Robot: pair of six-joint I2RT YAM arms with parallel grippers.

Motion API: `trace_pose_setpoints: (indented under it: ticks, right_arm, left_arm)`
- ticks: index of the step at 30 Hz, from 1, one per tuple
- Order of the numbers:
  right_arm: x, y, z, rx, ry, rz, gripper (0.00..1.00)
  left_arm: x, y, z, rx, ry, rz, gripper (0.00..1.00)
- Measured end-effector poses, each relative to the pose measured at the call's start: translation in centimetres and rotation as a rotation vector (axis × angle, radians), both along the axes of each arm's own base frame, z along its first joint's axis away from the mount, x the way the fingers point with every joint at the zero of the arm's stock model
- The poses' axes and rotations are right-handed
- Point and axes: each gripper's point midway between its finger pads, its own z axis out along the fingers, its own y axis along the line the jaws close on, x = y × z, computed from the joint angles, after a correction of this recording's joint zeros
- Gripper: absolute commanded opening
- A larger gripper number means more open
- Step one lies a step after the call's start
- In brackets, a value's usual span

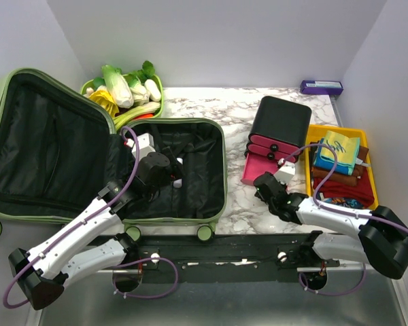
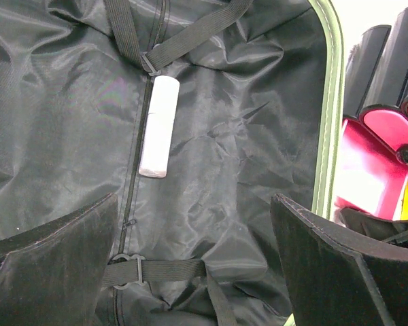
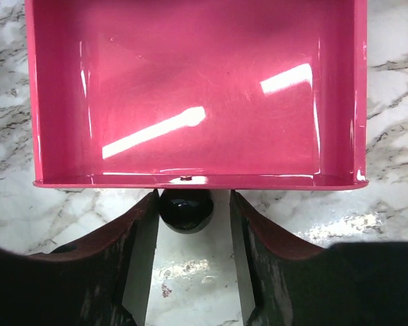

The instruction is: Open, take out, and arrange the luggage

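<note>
Black rail (image 1: 224, 252) and the two arm bases line the near edge of a white-and-grey marble bench (image 1: 217, 105). On the left, the luggage (image 1: 41, 149), a pale sage-green hard shell with rounded corners and small green wheels, lies open like a book. Its lid leans back at far left and both halves show crinkled black fabric lining.

The left gripper (image 2: 194, 204) hovers over the right-hand half, its jaws spread wide and holding nothing. Beneath it, black elastic straps (image 2: 190, 30) with plastic buckles cross the lining. A smooth white oblong (image 2: 156, 125) with rounded ends lies along the centre zip; its material is hard to judge from this view.

On the right, a glossy pink drawer (image 3: 190, 88), shallow and square-cornered, sits on the marble just in front of a rounded black cabinet (image 1: 280, 122) with pink-fronted drawers. The right gripper (image 3: 192, 197) faces the drawer front, its jaws partway apart on either side of the drawer's round black knob (image 3: 185, 212). A thin gap shows on one side, so the knob is flanked rather than pinched.

A shallow yellow tray (image 1: 311, 183) of folded cloths (image 1: 336, 153) stands just right of the drawer. A green basket (image 1: 160, 92) of plush vegetables sits behind the suitcase, and a flat purple box (image 1: 321, 86) lies in the far right corner.
</note>
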Motion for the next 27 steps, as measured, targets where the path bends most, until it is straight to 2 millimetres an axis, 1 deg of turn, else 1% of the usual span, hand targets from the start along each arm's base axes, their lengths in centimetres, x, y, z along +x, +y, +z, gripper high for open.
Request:
trace_pose_setpoints:
  ticks: [2,3,5,7,9,10,11,14,17,21,24,27]
  right_arm:
    - [-0.3,-0.3,-0.3,-0.005,0.014,-0.008,0.65]
    - [-0.5,-0.4,-0.4,-0.012,0.024,-0.011,0.7]
    - [-0.8,-0.8,-0.5,-0.02,0.036,-0.02,0.76]
    - [-1.2,-1.3,0.0,-0.034,0.046,-0.028,0.88]
    - [-1.3,-1.5,1.2,-0.037,0.042,-0.027,0.89]
    - [-1.3,-1.5,2.1,-0.033,0.033,-0.024,0.91]
    - [-1.3,-1.4,3.1,-0.024,0.02,-0.019,1.0]
    - [-1.2,-1.3,6.7,0.033,-0.046,-0.002,1.0]
    - [-1.5,-1.3,10.0,0.114,-0.13,0.018,1.0]
    - [-1.8,-1.3,13.9,0.208,-0.259,0.061,1.0]
    - [-1.9,-1.3,16.6,0.259,-0.368,0.103,1.0]
    - [-1.9,-0.7,18.2,0.261,-0.442,0.175,1.0]
  left_arm:
    - [0.0,0.0,0.0,0.0,0.001,0.0,0.99]
    - [0.0,0.0,0.0,0.0,0.001,0.0,0.99]
    - [0.0,0.0,-0.1,0.001,0.002,0.0,0.99]
    - [0.0,0.0,-0.1,0.003,0.003,0.0,0.99]
    - [0.0,0.0,-0.1,0.008,0.004,-0.003,0.99]
    - [0.0,0.0,-0.2,0.012,0.006,-0.004,0.99]
    - [-0.1,0.0,-0.3,0.019,0.01,-0.008,0.99]
    - [-0.1,-0.3,-0.8,0.034,0.026,-0.035,0.99]
    - [-0.1,-1.3,-1.7,0.041,0.06,-0.081,0.99]
    - [0.3,-2.2,-3.8,0.084,0.141,-0.117,0.99]
    - [1.0,-2.2,-5.0,0.11,0.188,-0.116,0.99]
    - [1.9,-2.0,-6.0,0.113,0.22,-0.117,0.99]
